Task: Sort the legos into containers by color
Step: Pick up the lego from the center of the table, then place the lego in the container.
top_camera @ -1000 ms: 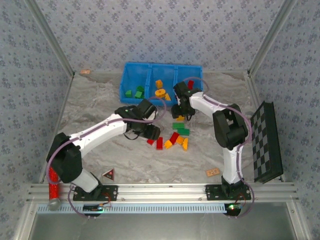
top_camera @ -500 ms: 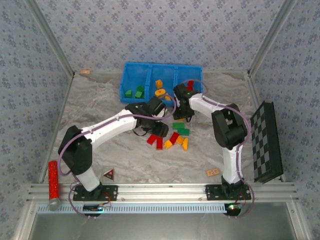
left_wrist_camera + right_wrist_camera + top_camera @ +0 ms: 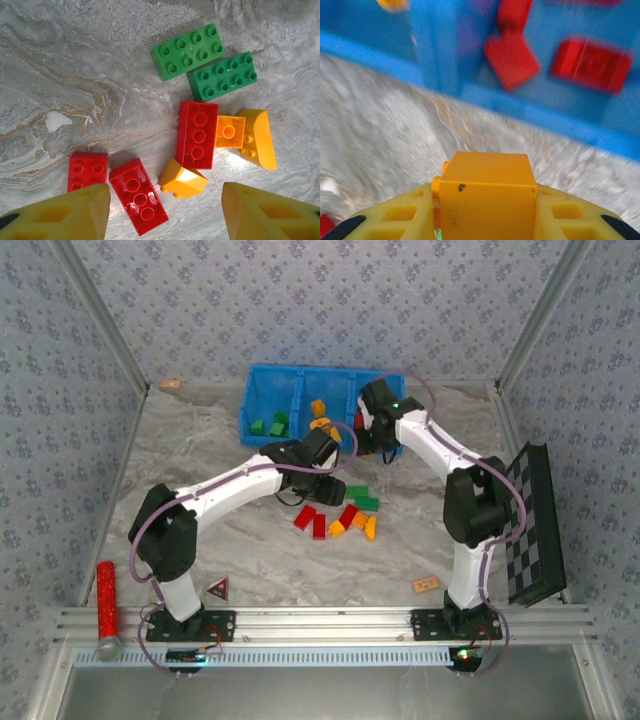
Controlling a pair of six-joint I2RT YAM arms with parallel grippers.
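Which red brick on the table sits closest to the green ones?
The red brick beside the small orange brick, directly below the dark green brick in the left wrist view.

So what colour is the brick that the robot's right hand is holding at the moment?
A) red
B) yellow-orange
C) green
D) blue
B: the right wrist view shows a yellow-orange brick clamped between the fingers of the right hand.
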